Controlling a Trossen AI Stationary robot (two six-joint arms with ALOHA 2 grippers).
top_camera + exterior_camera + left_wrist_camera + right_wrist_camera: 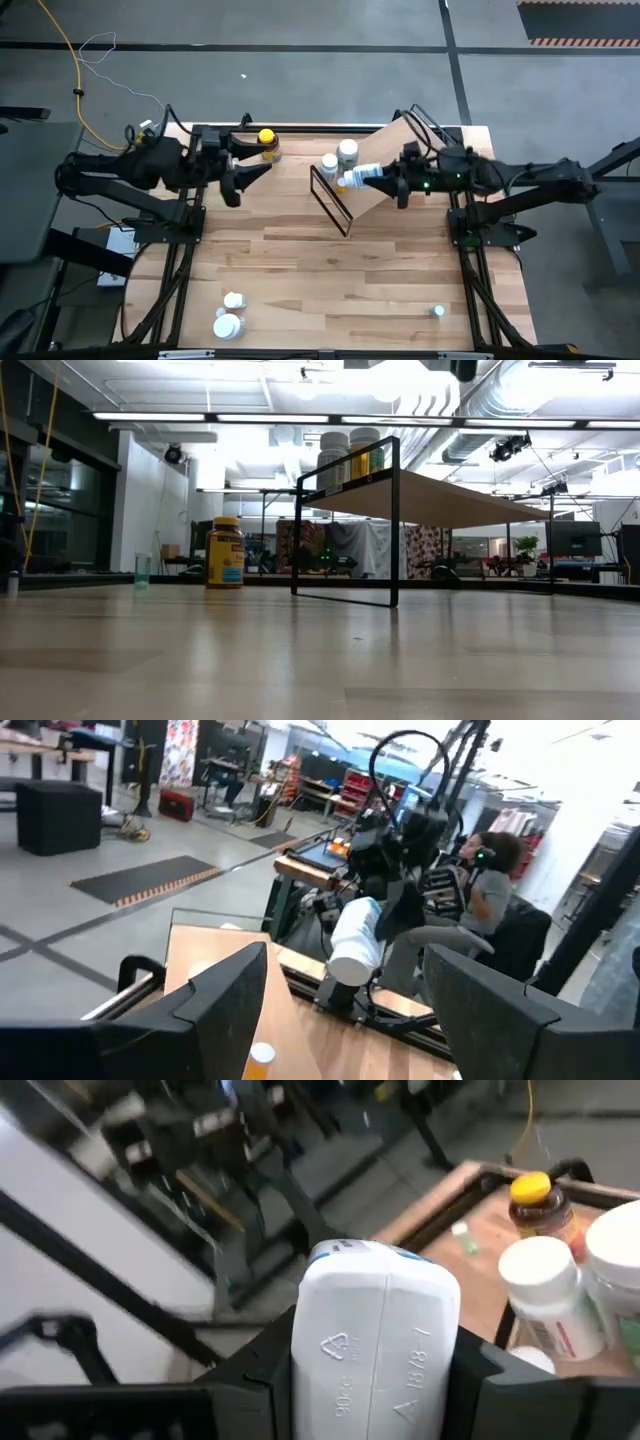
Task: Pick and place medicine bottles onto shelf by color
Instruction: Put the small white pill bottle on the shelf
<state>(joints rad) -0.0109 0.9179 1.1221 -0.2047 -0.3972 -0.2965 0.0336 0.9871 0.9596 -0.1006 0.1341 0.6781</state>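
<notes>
A: What is being held by the right gripper (pixel 378 180)?

B: A white bottle (pixel 375 1345) is being clamped between its fingers, lying sideways, base toward the wrist camera. It is being carried over the shelf (pixel 385 170), just beside two white-capped bottles (pixel 338 158) already standing on the board.

A: And the left gripper (pixel 250 177)?

B: Its fingers are being held apart with nothing between them. It is hovering well above the level of the amber bottle (pixel 267 144), yellow-capped, which is standing on the table (pixel 340 280) well apart from the shelf.

A: Which step is being worked on?

B: By judgement, the handover step: a white bottle is being brought to the left gripper. For the next move, the bottle is likely needing to be gripped by the left fingers, and only then let go by the right.

A: What else is being left on the table?

B: Two white bottles (pixel 230 314) are waiting near the front edge on the left, and one small item (pixel 438 312) on the right, too small to be identified.

A: What is being hidden?

B: The carried bottle's cap is being concealed from the right wrist camera, and its label is not being shown. From the low view neither gripper is being seen. How far the bottle is hanging above the board cannot be told.
</notes>
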